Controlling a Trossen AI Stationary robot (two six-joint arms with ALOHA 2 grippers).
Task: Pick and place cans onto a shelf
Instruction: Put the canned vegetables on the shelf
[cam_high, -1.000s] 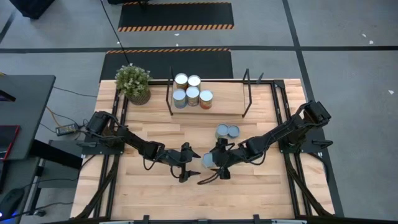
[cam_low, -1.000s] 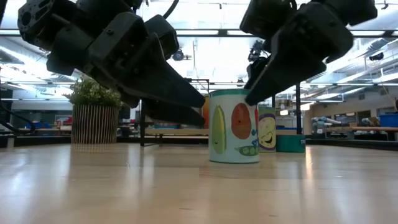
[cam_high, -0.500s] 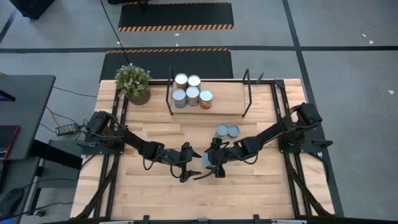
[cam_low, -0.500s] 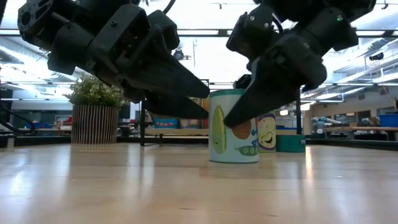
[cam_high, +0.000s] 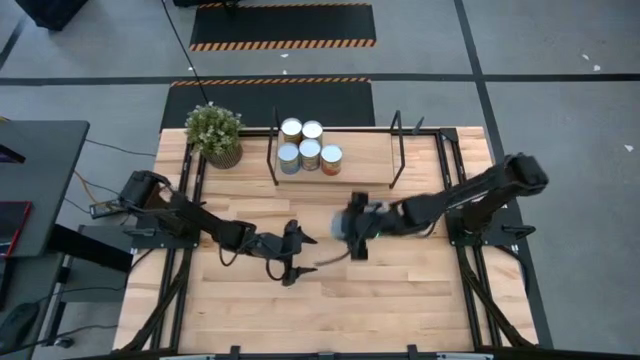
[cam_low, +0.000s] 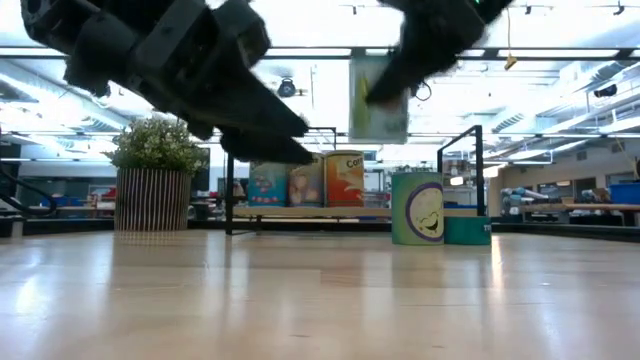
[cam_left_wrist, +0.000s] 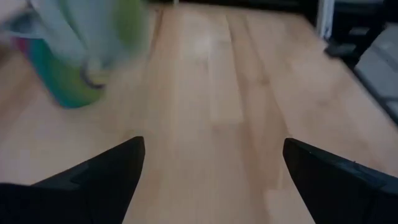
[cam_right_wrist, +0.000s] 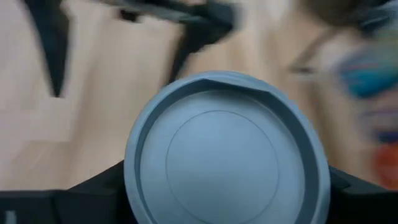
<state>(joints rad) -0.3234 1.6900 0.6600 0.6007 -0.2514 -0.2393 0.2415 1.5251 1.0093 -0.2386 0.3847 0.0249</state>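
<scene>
Can, rigid and probably light, is hanging clamped by its smooth sides in right gripper; left gripper's fingers are standing apart.

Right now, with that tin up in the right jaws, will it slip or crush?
Probably not crushed: the tin shows a round rim between the right jaws, so it looks stiff. Its smooth side might slip slightly. On its side it would likely roll.

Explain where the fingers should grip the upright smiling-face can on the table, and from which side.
Probably best: take the smiling-face can by its curved wall at mid-height, fingers on opposite sides, coming from the open table front. It stands upright, straight-sided, with the shelf behind.
</scene>
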